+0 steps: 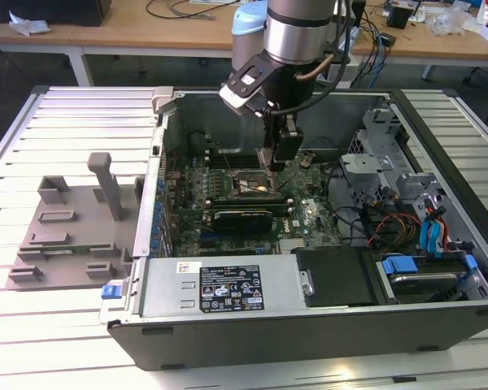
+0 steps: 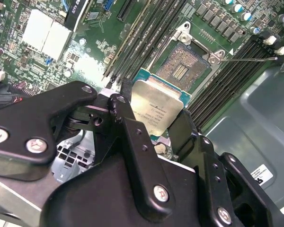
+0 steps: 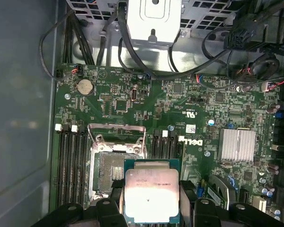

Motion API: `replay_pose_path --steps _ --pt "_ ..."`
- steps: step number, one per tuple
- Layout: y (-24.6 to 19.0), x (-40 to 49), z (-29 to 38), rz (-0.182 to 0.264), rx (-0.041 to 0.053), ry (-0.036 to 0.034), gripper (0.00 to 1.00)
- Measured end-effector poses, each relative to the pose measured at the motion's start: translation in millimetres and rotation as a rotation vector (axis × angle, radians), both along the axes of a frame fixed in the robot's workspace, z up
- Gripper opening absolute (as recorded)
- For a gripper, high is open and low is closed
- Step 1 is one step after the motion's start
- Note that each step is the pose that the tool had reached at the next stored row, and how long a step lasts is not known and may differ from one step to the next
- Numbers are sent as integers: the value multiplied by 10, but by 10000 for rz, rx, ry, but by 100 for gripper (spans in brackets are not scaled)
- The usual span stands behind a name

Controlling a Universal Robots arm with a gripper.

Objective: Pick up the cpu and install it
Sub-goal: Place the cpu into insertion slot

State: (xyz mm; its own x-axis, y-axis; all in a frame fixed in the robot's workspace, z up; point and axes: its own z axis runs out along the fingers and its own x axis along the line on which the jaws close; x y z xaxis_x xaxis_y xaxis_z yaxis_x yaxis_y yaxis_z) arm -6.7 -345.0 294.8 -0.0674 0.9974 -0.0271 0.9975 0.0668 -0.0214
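Two black fingers (image 2: 125, 113) of the gripper (image 2: 154, 118) are clamped on opposite edges of the cpu (image 2: 157, 109). They hold it in the air close over the open socket (image 2: 185, 66), a little to one side and not yet seated. The chip is a thin square with a pale, shiny silver-grey metal lid bearing fine print, and a green rim shows round the lid. It looks light and stiff. Its smooth lid seems slippery and its underside is probably fragile, so a grip on the edges, clear of both faces, appears the right hold. Beyond it, in the first wrist view, the socket's metal frame (image 3: 116, 130) stands open between banks of memory slots (image 3: 68, 156) on the green motherboard (image 3: 146, 104). Farther off, in the exterior view, the arm (image 1: 297, 32) reaches down into the open computer case (image 1: 333, 329). A grey plastic tray (image 1: 73, 219) sits on the slatted table (image 1: 32, 341) at the exterior view's left.
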Motion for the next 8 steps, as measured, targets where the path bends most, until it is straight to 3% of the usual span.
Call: replay_pose_path --steps 8 --pt "9 -5 -34 -32 -2 0 55"
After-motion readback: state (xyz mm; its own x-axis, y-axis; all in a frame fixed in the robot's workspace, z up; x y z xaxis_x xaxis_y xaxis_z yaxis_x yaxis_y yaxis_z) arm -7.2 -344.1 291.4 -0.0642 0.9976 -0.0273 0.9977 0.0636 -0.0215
